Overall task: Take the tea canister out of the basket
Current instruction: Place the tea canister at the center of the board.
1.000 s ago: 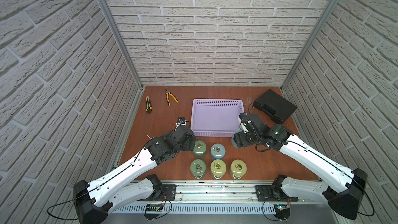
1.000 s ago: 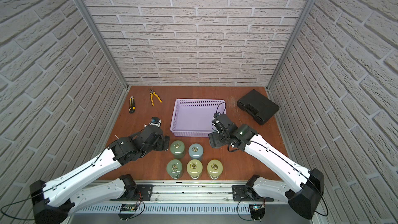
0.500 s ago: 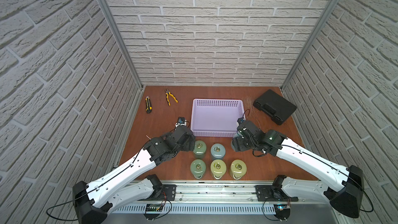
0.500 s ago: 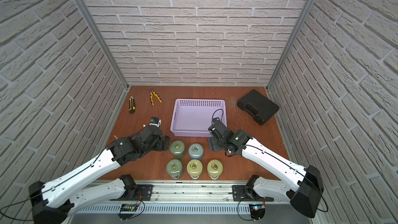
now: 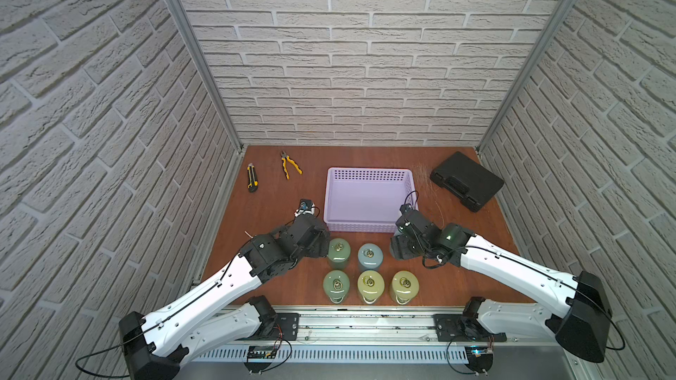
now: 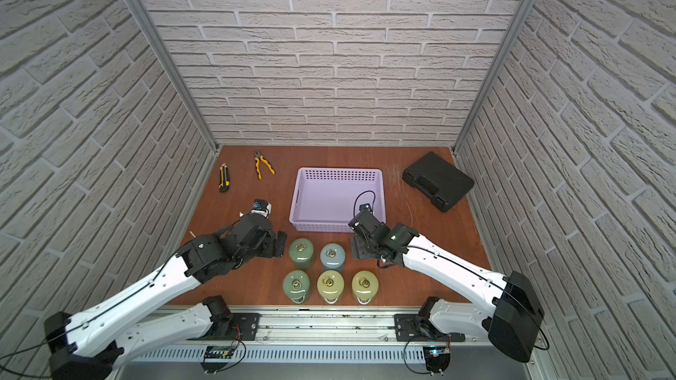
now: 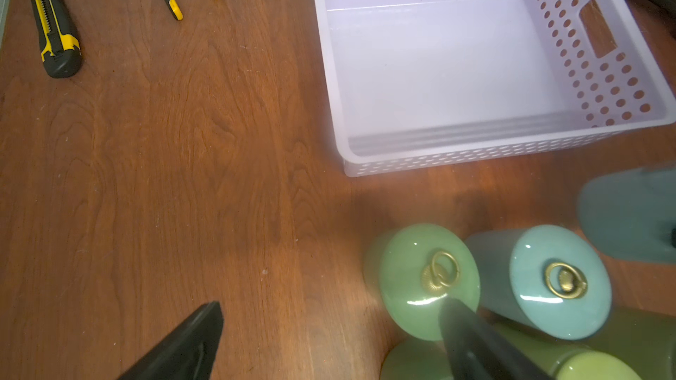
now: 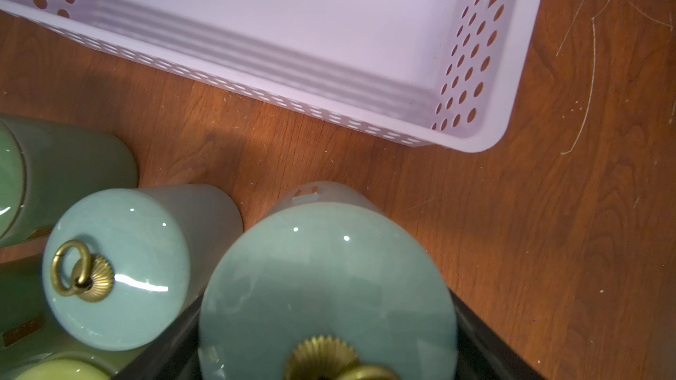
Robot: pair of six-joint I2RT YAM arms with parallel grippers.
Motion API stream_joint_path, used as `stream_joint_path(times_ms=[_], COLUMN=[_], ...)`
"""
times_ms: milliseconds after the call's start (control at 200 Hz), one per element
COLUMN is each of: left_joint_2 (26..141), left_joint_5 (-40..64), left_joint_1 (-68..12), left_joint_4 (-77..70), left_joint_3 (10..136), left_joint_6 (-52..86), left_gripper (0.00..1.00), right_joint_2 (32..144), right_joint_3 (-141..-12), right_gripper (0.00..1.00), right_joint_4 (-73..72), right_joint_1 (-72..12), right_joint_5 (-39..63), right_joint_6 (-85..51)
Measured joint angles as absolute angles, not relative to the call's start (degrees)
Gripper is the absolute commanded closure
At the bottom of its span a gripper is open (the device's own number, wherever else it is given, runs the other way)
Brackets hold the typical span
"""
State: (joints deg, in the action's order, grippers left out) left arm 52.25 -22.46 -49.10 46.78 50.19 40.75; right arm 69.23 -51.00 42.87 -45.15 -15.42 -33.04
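Yellow-and-black utility knife [image 5: 252,178] and yellow-handled pliers [image 5: 290,164] lie on the brown wooden tabletop [image 5: 270,210], well ahead of the left gripper [image 7: 333,307] and to its left. The jaws of this gripper stand wide apart with nothing between them. Just off its right-hand finger [image 7: 468,341] stands a green glazed cylindrical canister [image 7: 428,279], with a pale blue glazed canister [image 5: 370,255] beside it; contact with the finger cannot be determined. The shallow rectangular lavender plastic basket with perforated sides [image 5: 369,175] sits ahead of both grippers, between them. The right gripper [image 8: 325,323] is closed around a blue-green glazed cylindrical tea canister [image 8: 325,272], with black fingers [image 8: 168,352] against opposite sides of its body. The tea canister is upright: long axis vertical, brass-knobbed lid pointing up at the wrist, base toward the tabletop. It is outside the basket, just short of the near wall. Whether it rests on the tabletop cannot be told. A black plastic case [image 5: 466,180] lies well ahead and right of this gripper.
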Motion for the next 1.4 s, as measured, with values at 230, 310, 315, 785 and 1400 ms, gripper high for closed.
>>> stream_joint_path(times_ms=[230,310,315,785,1400], left_joint_2=[51.9,51.8,51.8,51.7,51.7], left_joint_5=[-22.5,-22.5,-22.5,-22.5,-22.4], left_joint_1=[-48.9,-48.8,-48.8,-48.5,-47.6], left_joint_4=[46.8,46.9,46.9,47.0,46.9], left_joint_3=[50.2,50.2,50.2,50.2,50.2], left_joint_6=[40.8,41.0,41.0,41.2,41.2], left_gripper=[0.02,0.02,0.02,0.02,0.02], right_joint_2=[71.6,72.0,72.0,75.0,75.9], right_joint_3=[-50.3,-50.1,-50.1,-48.7,-47.2], right_gripper=[0.57,0.57,0.57,0.57,0.54], right_joint_4=[41.1,40.6,40.6,38.3,37.5], right_joint_1=[-45.7,-45.8,-45.8,-46.0,-46.0], right_joint_5=[-15.4,-15.4,-15.4,-15.4,-15.0], right_joint_6=[-34.0,-34.2,-34.2,-35.5,-36.1])
